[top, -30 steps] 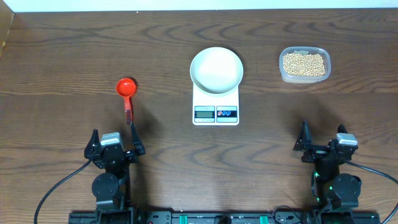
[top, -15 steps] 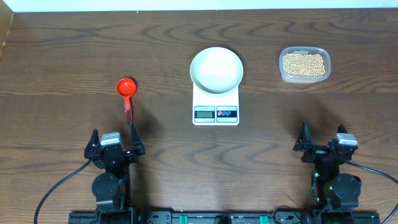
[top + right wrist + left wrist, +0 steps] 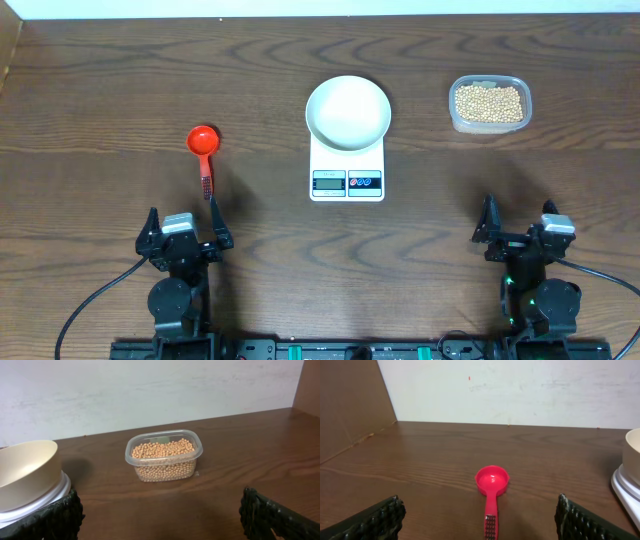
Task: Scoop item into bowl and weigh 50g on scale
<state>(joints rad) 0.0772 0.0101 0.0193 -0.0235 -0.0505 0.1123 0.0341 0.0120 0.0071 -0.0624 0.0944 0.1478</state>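
Scanning from the left over the dark wooden table [image 3: 90, 90]. Found a brown cardboard panel [image 3: 350, 405] standing at the far left edge, against a white back wall [image 3: 520, 390].

Logged the left gripper [image 3: 182, 215] parked at the near edge, fingers spread wide apart, clamped on nothing. Spotted a red scoop [image 3: 490, 502] lying flat just ahead of that gripper, round cup facing up and away, handle pointing back toward it. Placed the handle end close by the gripper's inner finger in the overhead view, lying loose, not pinched.

Moved on to centre. Marked the scale [image 3: 347, 165] sitting flat on the wood, well apart from the scoop, display and two round buttons on the near side. Could not read the display digits, too small. Noted the bowl [image 3: 348, 110] resting upright on the scale's far half, overhanging its back edge, white and smooth inside.

Continued right. Found a clear plastic tub [image 3: 452, 105] standing on the table, apart from the scale, near the far edge. Saw the beans [image 3: 488, 103] heaped inside that tub, filling most of it.

Finished with the right gripper [image 3: 518, 218] parked at the near edge, straight back from the tub, fingers likewise wide apart, clamped on nothing, well short of the tub.
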